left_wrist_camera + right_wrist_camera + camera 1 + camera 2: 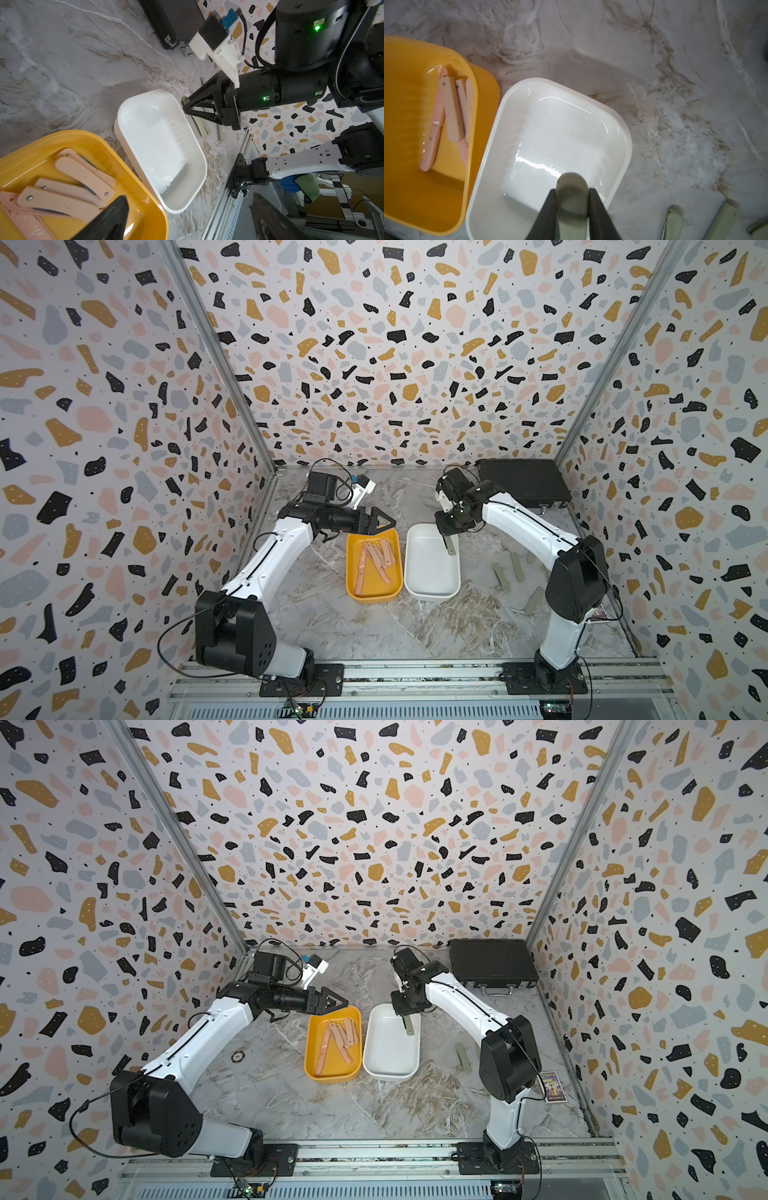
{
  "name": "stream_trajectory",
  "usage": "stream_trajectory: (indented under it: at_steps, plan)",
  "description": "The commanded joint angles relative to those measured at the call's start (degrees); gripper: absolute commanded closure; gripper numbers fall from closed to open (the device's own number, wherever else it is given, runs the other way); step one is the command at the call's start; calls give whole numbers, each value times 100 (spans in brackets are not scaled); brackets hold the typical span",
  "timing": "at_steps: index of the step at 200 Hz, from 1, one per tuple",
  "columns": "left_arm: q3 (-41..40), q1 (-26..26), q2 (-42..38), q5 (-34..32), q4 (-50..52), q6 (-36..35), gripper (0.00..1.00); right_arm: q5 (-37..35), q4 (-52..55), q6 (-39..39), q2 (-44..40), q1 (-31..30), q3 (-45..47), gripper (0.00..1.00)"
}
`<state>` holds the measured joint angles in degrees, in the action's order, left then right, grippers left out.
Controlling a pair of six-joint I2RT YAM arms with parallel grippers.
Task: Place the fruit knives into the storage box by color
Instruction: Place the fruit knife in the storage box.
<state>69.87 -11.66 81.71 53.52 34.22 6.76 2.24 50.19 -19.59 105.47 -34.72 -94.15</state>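
Firmly, the right gripper (572,190) clamps a green knife (572,181) over the white box (627,145). The left gripper (388,523) hangs spread wide.

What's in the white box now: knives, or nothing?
Empty: the white box shows a bare floor in the right wrist view; the green fruit knife hangs above it in the right tool.

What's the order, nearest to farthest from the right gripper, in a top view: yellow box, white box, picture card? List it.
1. White box: directly beneath the right gripper, which holds a green knife.
2. Yellow box: next over, on the robot's left.
3. Picture card: far off on the robot's right.
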Motion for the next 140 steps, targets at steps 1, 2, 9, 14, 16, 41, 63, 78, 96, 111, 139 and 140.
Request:
stream_trajectory:
  at_steps: [1, 2, 9, 14, 16, 41, 63, 78, 96, 111, 139, 140]
  plan:
    - [-150, -6, -268, 54, 491, -519, 8, 135, -11, -206, 160, -158, -148, 76]
    - [-158, -5, -269, 54, 494, -523, 8, 140, -15, -204, 168, -167, -148, 76]
    - [-232, -4, -320, 45, 517, -554, 8, 160, -44, -232, 231, -225, -153, 76]
    - [-288, -4, -342, 45, 531, -570, 8, 179, -66, -249, 273, -264, -162, 76]
    - [-309, -10, -360, 45, 535, -575, 8, 191, -70, -256, 299, -277, -158, 76]
    - [-545, -4, -394, 36, 493, -613, 8, 284, -195, -338, 494, -425, -133, 76]
    - [-708, -3, -381, 45, 370, -564, 8, 381, -356, -433, 651, -513, -83, 76]
    - [-756, -4, -373, 70, 310, -542, 8, 446, -495, -520, 741, -573, -20, 76]
    - [-803, -12, -349, 78, 229, -506, 8, 538, -631, -603, 874, -645, 2, 76]
    - [-817, -14, -323, 98, 217, -492, 8, 603, -725, -659, 972, -681, 55, 76]
    - [-843, -18, -352, 84, 173, -492, 8, 661, -930, -742, 1087, -703, 229, 76]
    - [-843, -19, -351, 82, 169, -492, 8, 662, -935, -745, 1093, -703, 230, 76]
